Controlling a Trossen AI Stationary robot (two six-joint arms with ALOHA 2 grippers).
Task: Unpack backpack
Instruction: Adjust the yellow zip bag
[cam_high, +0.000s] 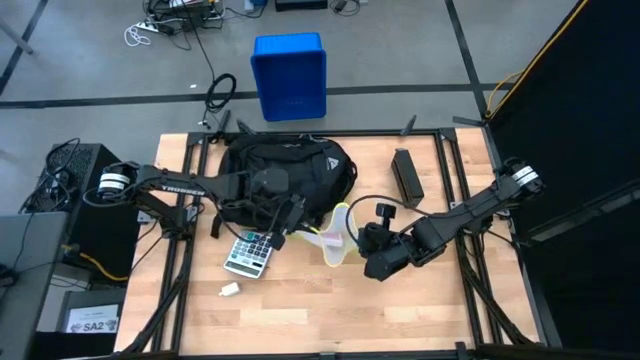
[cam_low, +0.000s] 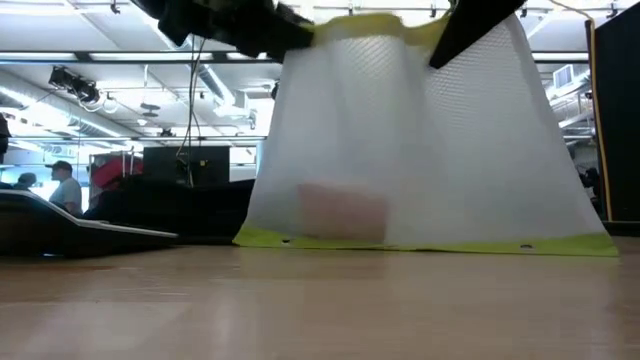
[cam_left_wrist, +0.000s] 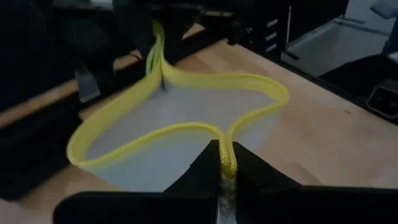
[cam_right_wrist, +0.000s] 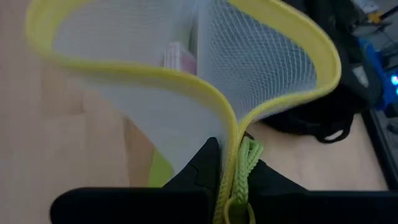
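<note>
A white mesh pouch (cam_high: 335, 240) with a yellow rim stands open at the table's middle, between both grippers. Something pink (cam_low: 343, 210) lies inside it near the bottom. My left gripper (cam_left_wrist: 227, 155) is shut on the rim at the pouch's left end. My right gripper (cam_right_wrist: 233, 162) is shut on the rim at its right end. The black backpack (cam_high: 290, 170) lies on the table behind the pouch, toward the far edge, and no gripper touches it. My left gripper pinches the pouch's yellow rim (cam_left_wrist: 227, 144) between its two fingers at the left end of the mouth. The rim spreads open beyond the fingers. My right gripper pinches the yellow rim (cam_right_wrist: 235, 140) at the opposite end, beside a green cord (cam_right_wrist: 249, 155). The pouch hangs from both holds, its mouth upward and its yellow bottom edge (cam_low: 420, 243) on the table.
A calculator (cam_high: 249, 254) lies left of the pouch, and a small white object (cam_high: 230, 290) lies nearer the near edge. A black box (cam_high: 406, 175) lies on the far right of the table. A blue bin (cam_high: 290, 75) stands on the floor beyond the table.
</note>
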